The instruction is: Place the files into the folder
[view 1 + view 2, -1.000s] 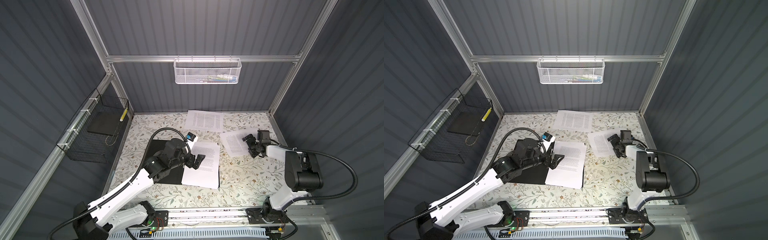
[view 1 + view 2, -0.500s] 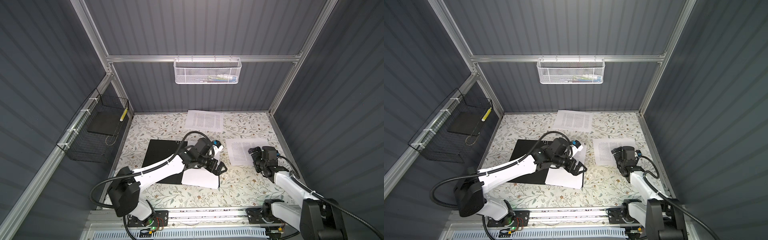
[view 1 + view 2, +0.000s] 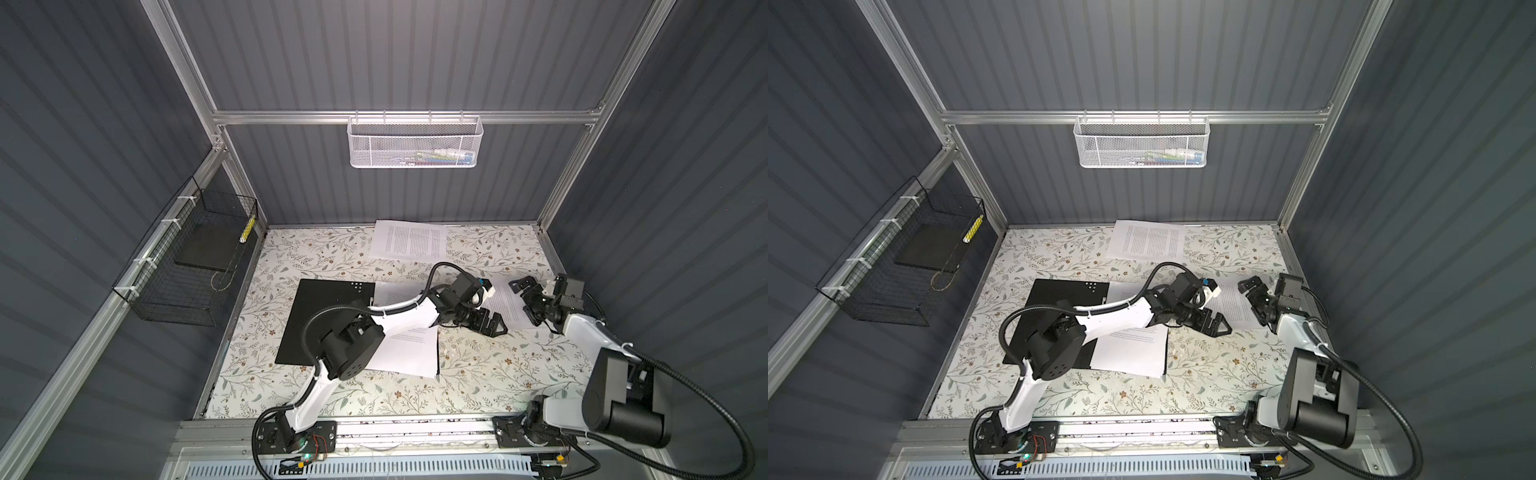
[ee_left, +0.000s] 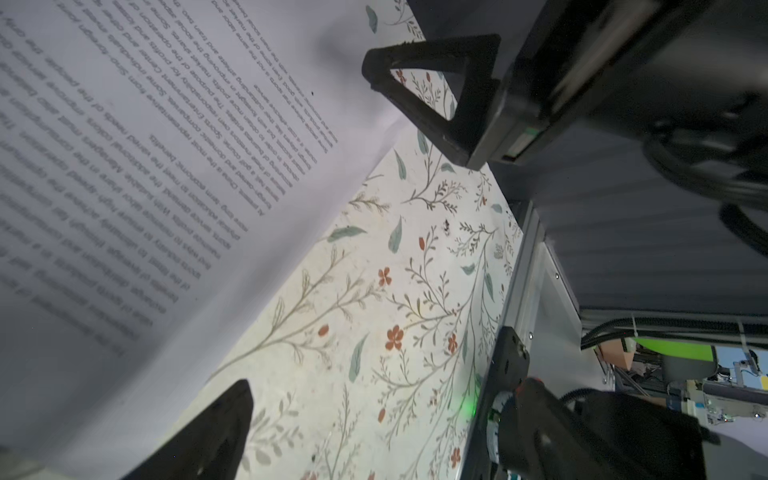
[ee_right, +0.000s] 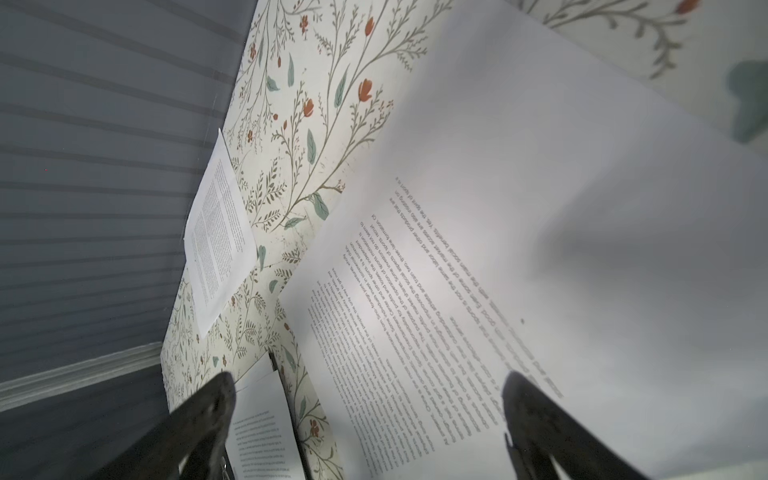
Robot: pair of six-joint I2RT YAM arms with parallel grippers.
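The folder point(image 3: 324, 316) point(image 3: 1054, 316) lies open and black on the floral table. One of the files point(image 3: 411, 353) point(image 3: 1133, 349) rests on its right half. A second sheet point(image 3: 409, 245) point(image 3: 1146, 245) point(image 5: 216, 241) lies by the back wall. A third sheet point(image 3: 509, 301) point(image 3: 1235, 305) point(image 4: 166, 166) point(image 5: 519, 228) lies at the right. My left gripper point(image 3: 492, 326) point(image 3: 1214, 326) is open at that sheet's near-left corner; both of its fingers point(image 4: 224, 419) show in the left wrist view. My right gripper point(image 3: 525, 303) point(image 3: 1255, 303) point(image 5: 368, 380) is open over the same sheet, holding nothing.
A white mesh basket point(image 3: 415, 141) hangs on the back wall. A black wire basket point(image 3: 187, 266) hangs on the left wall. Aluminium posts frame the table, and the arms' base rail point(image 3: 415, 428) runs along the front edge.
My left gripper has moved right, from the sheet on the folder to the right-hand sheet. The right gripper has stayed open over that sheet, shifting a little.
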